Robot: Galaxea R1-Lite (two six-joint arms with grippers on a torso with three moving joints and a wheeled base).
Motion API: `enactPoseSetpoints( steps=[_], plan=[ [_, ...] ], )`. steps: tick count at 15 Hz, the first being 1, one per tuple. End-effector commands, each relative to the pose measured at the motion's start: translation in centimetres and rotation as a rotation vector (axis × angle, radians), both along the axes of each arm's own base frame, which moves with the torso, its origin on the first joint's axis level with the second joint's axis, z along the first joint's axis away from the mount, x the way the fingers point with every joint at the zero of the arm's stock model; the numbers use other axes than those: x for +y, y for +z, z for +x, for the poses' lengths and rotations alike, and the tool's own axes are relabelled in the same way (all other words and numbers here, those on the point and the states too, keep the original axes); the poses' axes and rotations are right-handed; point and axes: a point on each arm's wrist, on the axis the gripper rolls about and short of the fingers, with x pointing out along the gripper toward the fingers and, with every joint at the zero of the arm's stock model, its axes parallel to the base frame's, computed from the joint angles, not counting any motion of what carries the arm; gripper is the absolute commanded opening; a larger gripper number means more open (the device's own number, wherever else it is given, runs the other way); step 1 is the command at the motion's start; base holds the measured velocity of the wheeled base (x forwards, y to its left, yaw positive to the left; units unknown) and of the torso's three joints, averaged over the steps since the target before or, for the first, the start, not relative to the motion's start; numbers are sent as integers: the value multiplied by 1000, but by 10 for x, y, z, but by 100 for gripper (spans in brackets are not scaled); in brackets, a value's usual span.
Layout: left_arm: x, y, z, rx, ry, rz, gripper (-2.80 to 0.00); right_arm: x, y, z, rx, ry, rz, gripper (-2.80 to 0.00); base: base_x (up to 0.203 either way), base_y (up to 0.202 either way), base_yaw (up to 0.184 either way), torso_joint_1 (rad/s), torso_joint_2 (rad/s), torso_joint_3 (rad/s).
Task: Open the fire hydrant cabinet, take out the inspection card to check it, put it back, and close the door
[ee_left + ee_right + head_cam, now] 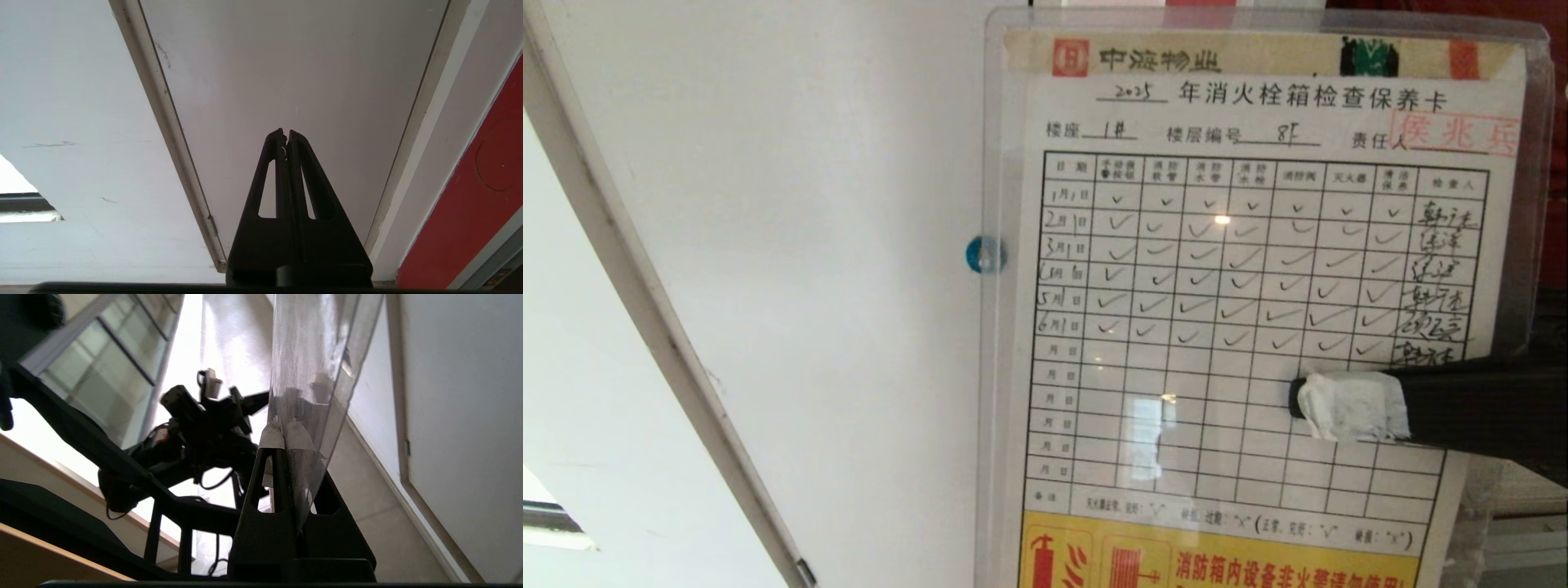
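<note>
I hold the card (pixel 1241 278) up to check it, right gripper (pixel 1327 406) pinched on its right edge. Left gripper (pixel 286 141) rests, fingers together. Next I must put it back inside.

The inspection card (pixel 1241 327) fills the head view's right, blocking passage; the white-grey panel (pixel 792 245) lies unobstructed beside it

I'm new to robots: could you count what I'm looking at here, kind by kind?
grippers: 2, the left gripper shut on nothing, the right gripper pinching the card
inspection card: 1
blue round lock: 1
white-grey panel: 1
Total: 5
</note>
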Motion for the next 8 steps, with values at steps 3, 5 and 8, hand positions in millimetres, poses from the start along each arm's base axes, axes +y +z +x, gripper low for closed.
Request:
enactPoseSetpoints(
  steps=[3,5,8],
  plan=[
    [0,-2,1,7,-1,0,-280,-18,7,-16,-12,-144,-66,-280,0,0,0,0,0,0],
    [0,-2,1,7,0,0,-280,-28,7,-24,-23,-203,-140,-280,0,0,0,0,0,0],
    [0,-2,1,7,-1,0,-280,-39,4,-30,-95,-388,-310,-280,0,0,0,0,0,0]
  ],
)
